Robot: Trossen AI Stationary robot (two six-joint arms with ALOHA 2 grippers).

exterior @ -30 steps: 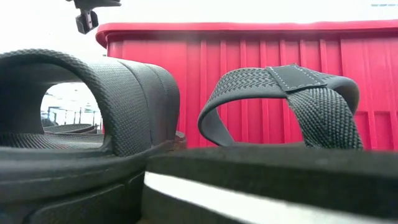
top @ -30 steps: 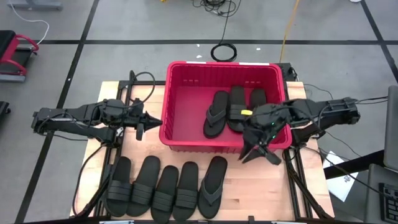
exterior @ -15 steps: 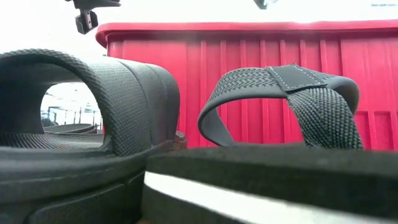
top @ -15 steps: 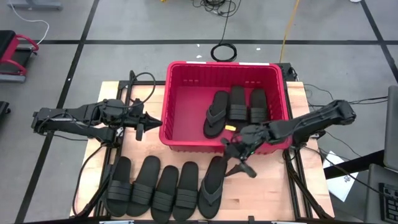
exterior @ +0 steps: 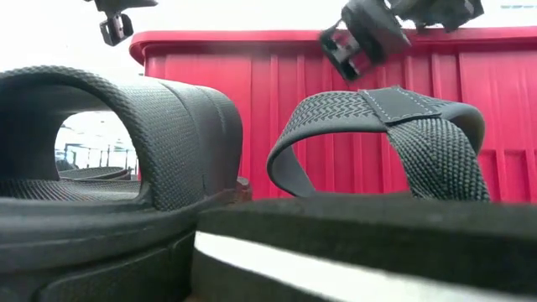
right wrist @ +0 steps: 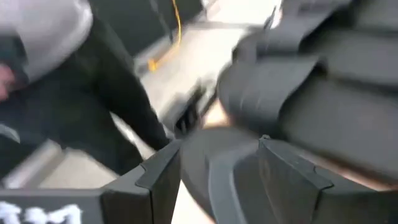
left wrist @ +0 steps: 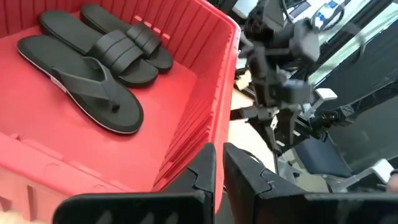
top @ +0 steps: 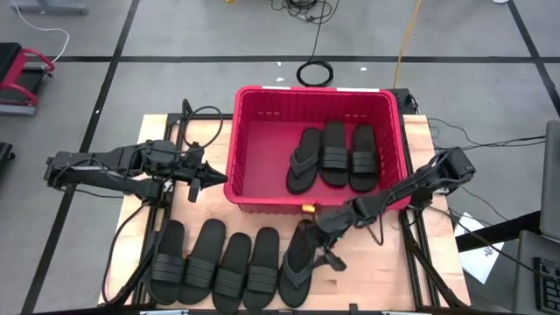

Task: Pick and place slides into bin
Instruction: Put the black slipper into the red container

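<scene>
The red bin (top: 254, 153) stands at the table's far middle with one black thong flip-flop and two black slides (top: 332, 156) lying flat in it. Several more slides (top: 232, 269) lie in a row along the near edge. The rightmost of these is a thong flip-flop (top: 296, 262). My right gripper (top: 325, 249) hangs open just above that flip-flop's far end, over its strap (exterior: 377, 117); the low view also shows my right gripper (exterior: 357, 42) clear of the strap. My left gripper (top: 203, 178) waits shut beside the bin's left wall (left wrist: 186, 93).
The bin's near wall (top: 289, 203) stands right behind my right gripper. Bare wood (top: 385, 271) lies to the right of the flip-flop. Cables (top: 315, 72) and floor lie beyond the table; a person stands blurred in the right wrist view.
My right gripper has swung from the bin's near right corner toward the table's near edge and leftward, coming down over the thong flip-flop. The slides have stayed where they were.
</scene>
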